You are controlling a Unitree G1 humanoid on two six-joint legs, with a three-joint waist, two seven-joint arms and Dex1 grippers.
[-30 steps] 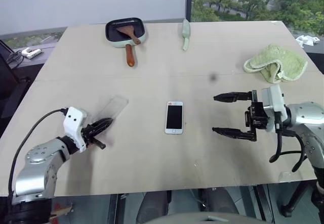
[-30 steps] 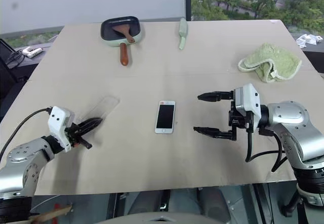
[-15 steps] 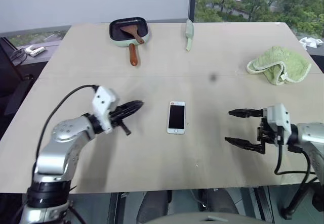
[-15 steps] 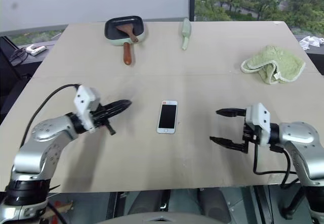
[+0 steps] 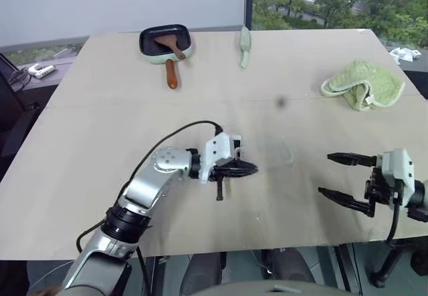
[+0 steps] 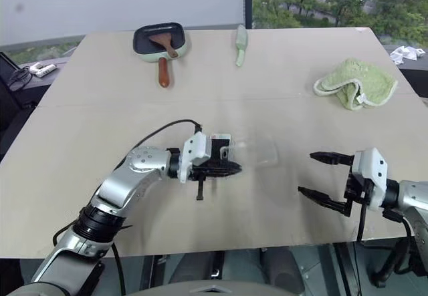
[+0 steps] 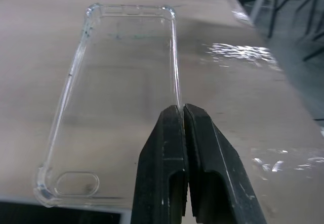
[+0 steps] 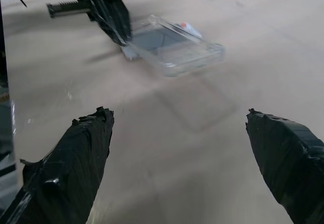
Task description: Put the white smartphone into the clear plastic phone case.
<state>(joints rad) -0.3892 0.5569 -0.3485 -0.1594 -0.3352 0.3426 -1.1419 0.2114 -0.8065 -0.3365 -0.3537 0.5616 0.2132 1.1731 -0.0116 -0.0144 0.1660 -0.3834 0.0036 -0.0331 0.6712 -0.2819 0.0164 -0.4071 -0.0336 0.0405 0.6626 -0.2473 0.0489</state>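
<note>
Left gripper [image 7: 183, 114]: fingers are pressed together on one long rim of the clear plastic phone case [image 7: 121, 97], which is carried clear of the table [image 5: 100, 102], projecting ahead of the fingertips.
White smartphone [image 6: 219, 139]: largely hidden under the left wrist; a white end is glimpsed just beside the gripper, apparently partly under the held case.
Right gripper [image 5: 342, 180]: fingers are spread wide, nothing between them; it is held well apart from the case, off to its side.
Risk, grip: the thin rim is pinched at one edge only; the case may pivot or slip out when pressed down.
Risk, alignment: phone and case corners are not squared, so a tilted seat or a pushed phone is judged likely.
Risk, support: the phone is unbraced and may slide.
</note>
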